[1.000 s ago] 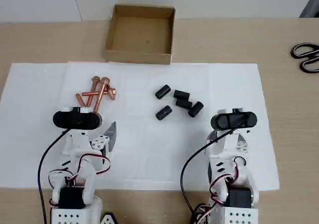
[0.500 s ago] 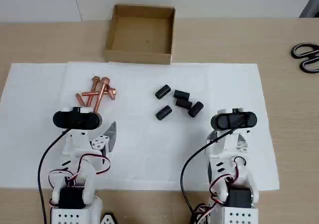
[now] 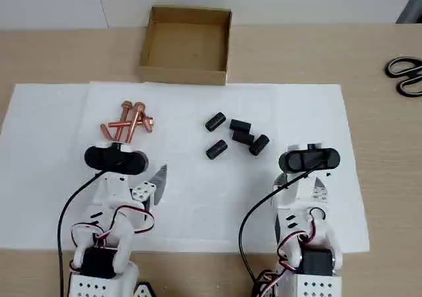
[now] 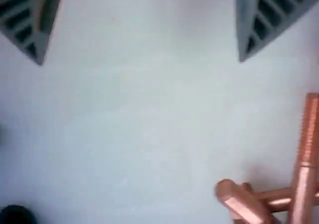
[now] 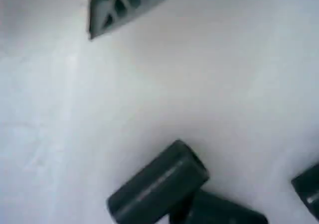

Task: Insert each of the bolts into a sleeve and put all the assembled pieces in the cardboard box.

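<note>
Several copper bolts [image 3: 128, 120] lie in a loose pile on the white sheet, left of centre. Several black sleeves [image 3: 236, 136] lie scattered to their right. The cardboard box [image 3: 150, 45] stands beyond them at the back, with nothing inside. My left gripper [image 4: 139, 60] hovers over bare sheet just short of the bolts [image 4: 303, 159], open wide with nothing between its fingers. In the high view one of its fingers [image 3: 159, 179] juts out to the right. My right gripper [image 3: 304, 173] hangs just short of the sleeves [image 5: 158, 184], apart from them.
The white sheet [image 3: 198, 198] covers the middle of the wooden table. Scissors [image 3: 405, 74] lie at the far right edge. A small dark shape [image 4: 15, 215] shows at the edge of the left wrist view.
The left arm has shifted to the right, still open. The right arm, bolts and sleeves have not moved.
</note>
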Controlling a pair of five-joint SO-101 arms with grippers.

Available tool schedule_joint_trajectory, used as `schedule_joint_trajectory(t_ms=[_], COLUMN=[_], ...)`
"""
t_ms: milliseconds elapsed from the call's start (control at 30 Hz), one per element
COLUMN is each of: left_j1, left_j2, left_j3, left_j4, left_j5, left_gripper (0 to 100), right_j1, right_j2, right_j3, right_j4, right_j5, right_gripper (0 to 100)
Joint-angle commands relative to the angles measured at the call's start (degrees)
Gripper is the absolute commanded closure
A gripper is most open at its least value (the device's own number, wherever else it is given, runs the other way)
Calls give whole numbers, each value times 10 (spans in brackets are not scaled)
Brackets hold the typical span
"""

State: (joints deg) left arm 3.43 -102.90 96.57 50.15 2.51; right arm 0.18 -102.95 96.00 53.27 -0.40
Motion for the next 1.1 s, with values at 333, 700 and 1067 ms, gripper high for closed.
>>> schedule_joint_trajectory(t_ms=[333, 700, 1067], left_j1=[-120, -147, -144], left_j2=[0, 256, 772], left_j3=[-173, -392, -787], left_j4=[120, 149, 351], left_j5=[-46, -69, -70], left_gripper=[764, 764, 764], right_j1=[25, 22, -35], right_j2=[-3, 273, 849], right_j3=[-222, -517, -903], right_j4=[128, 170, 372], right_j5=[9, 41, 36], right_gripper=[789, 789, 789])
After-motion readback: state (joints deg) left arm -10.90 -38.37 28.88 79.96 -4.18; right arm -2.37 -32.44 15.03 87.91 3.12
